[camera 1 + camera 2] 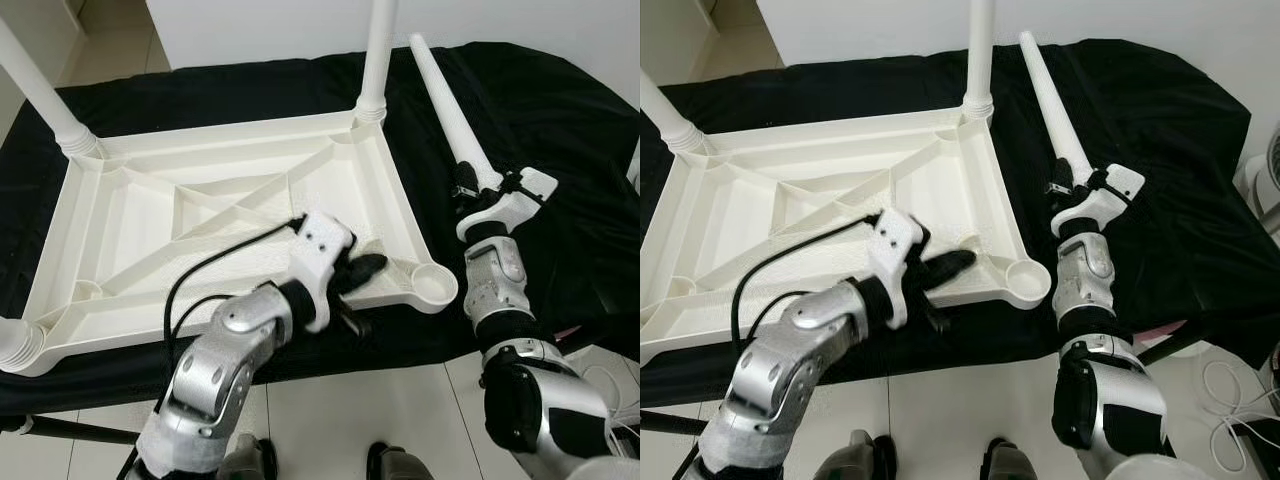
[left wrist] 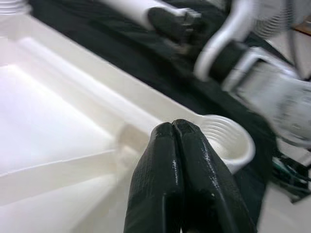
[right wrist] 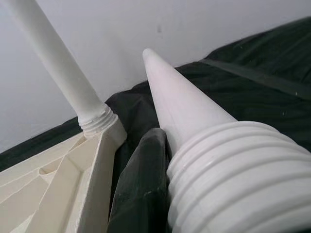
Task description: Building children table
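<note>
Silver arms reach forward from the near edge of the scene toward an upturned white table top that lies on a black cloth. Nearest, the left gripper rests over the table top's near right portion with its black fingers pressed together and nothing between them, their tips just short of the empty threaded corner socket. To the right, the right gripper is clamped around the threaded thick end of a loose white leg, which is held above the cloth beside the table top's right edge and tapers away toward the far wall. Farther off, one screwed-in leg stands upright in the far right corner, another rises from the far left corner, and a third sits at the near left corner.
</note>
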Motion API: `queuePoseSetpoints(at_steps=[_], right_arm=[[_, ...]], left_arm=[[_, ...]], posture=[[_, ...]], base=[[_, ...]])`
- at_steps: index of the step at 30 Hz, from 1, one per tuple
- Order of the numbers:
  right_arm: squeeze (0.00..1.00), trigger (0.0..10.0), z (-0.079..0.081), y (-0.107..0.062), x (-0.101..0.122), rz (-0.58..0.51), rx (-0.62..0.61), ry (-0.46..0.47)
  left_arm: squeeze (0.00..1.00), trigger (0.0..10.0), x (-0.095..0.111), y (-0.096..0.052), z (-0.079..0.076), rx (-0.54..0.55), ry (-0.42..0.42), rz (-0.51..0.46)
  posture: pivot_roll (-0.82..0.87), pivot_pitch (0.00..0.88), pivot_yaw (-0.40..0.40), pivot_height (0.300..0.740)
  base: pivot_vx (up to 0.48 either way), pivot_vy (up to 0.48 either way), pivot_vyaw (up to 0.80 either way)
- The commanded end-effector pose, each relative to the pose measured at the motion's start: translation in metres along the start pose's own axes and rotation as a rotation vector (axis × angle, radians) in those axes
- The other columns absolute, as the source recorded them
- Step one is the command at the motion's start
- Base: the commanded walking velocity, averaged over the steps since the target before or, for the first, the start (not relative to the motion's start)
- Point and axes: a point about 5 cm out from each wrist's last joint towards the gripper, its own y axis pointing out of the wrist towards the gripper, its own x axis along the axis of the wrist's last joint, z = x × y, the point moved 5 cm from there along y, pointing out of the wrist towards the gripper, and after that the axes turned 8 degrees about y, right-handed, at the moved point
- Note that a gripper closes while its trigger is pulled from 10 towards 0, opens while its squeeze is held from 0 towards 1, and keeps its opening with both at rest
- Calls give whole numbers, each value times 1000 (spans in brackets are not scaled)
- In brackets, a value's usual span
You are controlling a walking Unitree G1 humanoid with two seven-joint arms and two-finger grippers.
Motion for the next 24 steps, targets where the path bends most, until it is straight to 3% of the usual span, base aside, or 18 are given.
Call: queuePoseSetpoints(at_steps=[1,4,8,10,14,21,24], right_arm=[[0,10000,7,0,5,-36,25,-25],[0,10000,8,-6,9,-73,18,-61],[0,10000,9,-7,9,-81,18,-71],[0,10000,16,-4,22,-127,30,-112],[0,10000,29,1,44,-206,45,-124],[0,10000,60,10,80,-338,113,-169],[0,10000,65,11,86,-358,124,-173]], left_arm=[[0,10000,-4,0,8,40,-8,9],[0,10000,-6,2,27,102,-20,11],[0,10000,-6,2,30,112,-20,10],[0,10000,-7,5,49,175,-4,38],[0,10000,-3,9,67,230,20,52],[0,10000,9,16,74,237,37,10],[0,10000,11,18,74,223,32,6]], posture=[[34,151,63,740],[24,133,55,740],[24,133,55,740],[-6,93,45,740],[-27,59,42,740],[-46,0,41,740],[-47,0,41,740]], base=[[0,0,0],[0,0,0],[0,0,0],[0,0,0],[0,0,0],[0,0,0],[0,0,0]])
